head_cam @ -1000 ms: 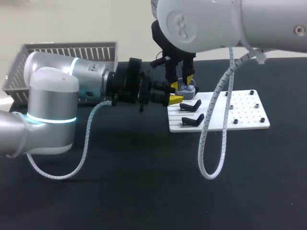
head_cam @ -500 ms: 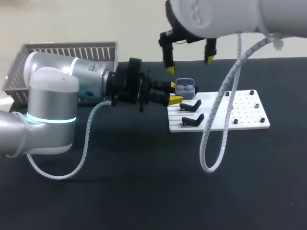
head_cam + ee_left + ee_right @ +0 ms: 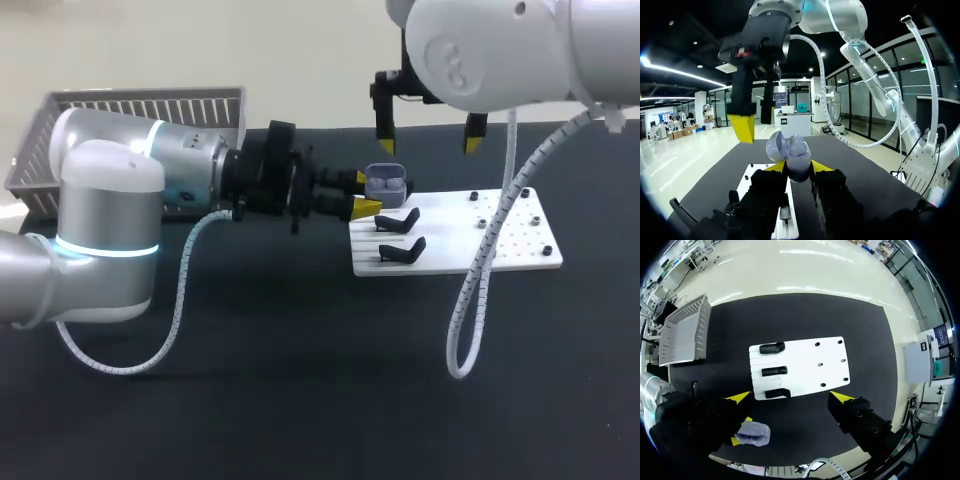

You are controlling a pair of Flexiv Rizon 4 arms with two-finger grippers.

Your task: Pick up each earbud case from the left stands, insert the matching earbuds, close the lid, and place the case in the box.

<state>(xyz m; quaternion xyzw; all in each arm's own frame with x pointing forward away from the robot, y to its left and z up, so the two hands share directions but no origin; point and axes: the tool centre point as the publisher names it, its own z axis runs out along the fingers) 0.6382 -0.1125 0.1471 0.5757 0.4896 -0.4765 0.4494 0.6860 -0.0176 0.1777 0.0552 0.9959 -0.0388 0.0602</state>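
Left gripper is clamped on the earbud case, one yellow tip on each side of the lower shell, holding it in the air just above the near corner of the white board. Right gripper hangs above the board with its fingers spread wide and nothing between them.

Handling, as judged from here:
- The case is a small, rounded, pale lavender shell, glossy and hard. It looks light and stiff, and probably slippery under the pads.
- The lid stands open on its hinge. The hinge is likely the weak point, so the grip belongs on the lower shell's flat sides, as it is now, and not on the lid.
- Closing should need only a light press on the lid's outer curve.
- Earbuds sit inside.

Surroundings:
- Three black, wedge-shaped stands are on the board's left end. They are matte and rigid, and the two seen clearly are bare.
- The board is flat and studded with small bolts.
- The box is a grey slatted basket at the table's far left, well apart from the case.
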